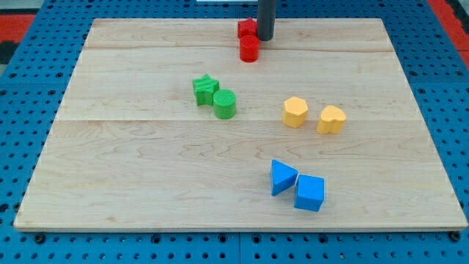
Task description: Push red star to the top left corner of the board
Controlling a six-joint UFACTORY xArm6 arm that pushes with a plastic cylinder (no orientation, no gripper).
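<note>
Red star [245, 28] sits at the view's top — my tip [264, 38] touching its right.

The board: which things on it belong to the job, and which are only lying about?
Belonging to the job:
- red star, near the view's top, partly hidden
- my tip, touching the star's right side
- board

Lying about:
- red cylinder
- green star
- green cylinder
- two yellow blocks
- two blue blocks

pale wooden board [146, 169], matt plastic blocks
</note>
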